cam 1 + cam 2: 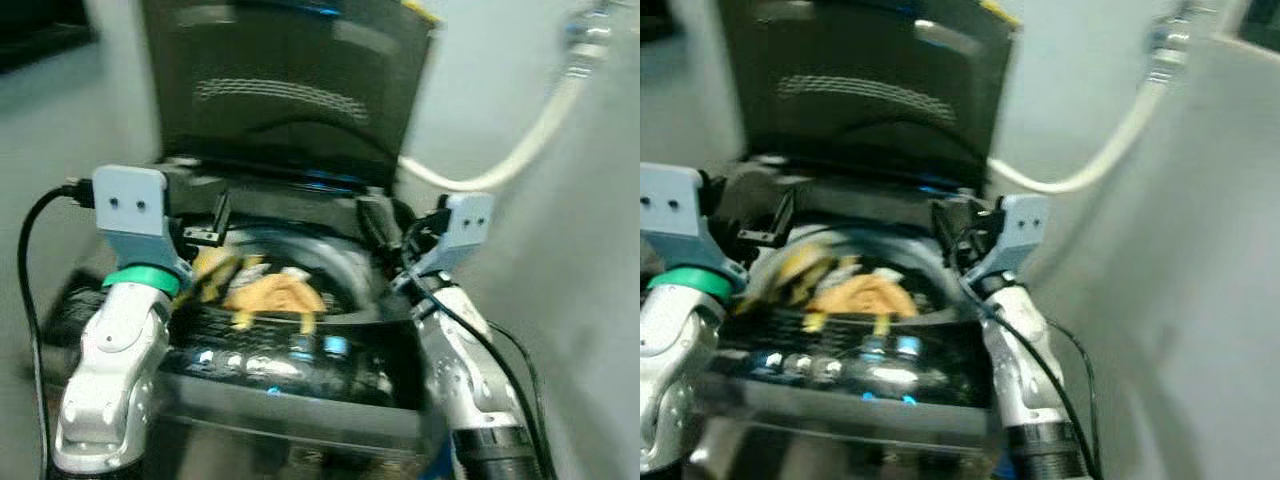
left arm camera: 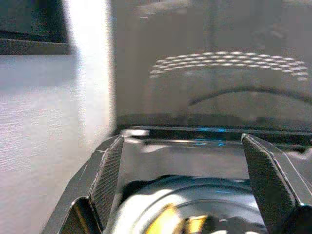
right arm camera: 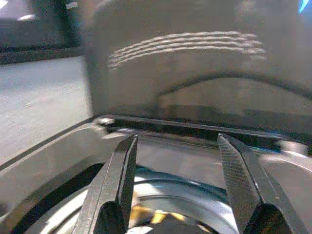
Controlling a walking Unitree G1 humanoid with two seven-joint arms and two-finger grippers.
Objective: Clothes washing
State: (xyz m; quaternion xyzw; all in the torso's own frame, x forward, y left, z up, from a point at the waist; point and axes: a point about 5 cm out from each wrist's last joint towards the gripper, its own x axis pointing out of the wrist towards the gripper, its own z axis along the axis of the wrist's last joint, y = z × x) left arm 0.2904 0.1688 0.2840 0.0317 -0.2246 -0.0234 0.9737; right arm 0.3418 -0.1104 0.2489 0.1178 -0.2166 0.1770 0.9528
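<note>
Both claws gape over washer (image 1: 300, 350) — clothes (image 1: 265, 290) inside.

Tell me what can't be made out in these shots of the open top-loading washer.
- Yellow and tan clothes in the drum: head views are blurred, so neither kind nor count can be told.
- Lit control panel: labels smeared.
- Drum bottom: cut off in both wrist views.
- White hose: its far end is lost behind the lid.
- Left gripper and right gripper: open above the drum.

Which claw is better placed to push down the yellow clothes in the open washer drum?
Probably the left claw: it hangs open above the yellow clothes, which lie toward the drum's left. The right claw, also open, is over the drum's right edge.
</note>
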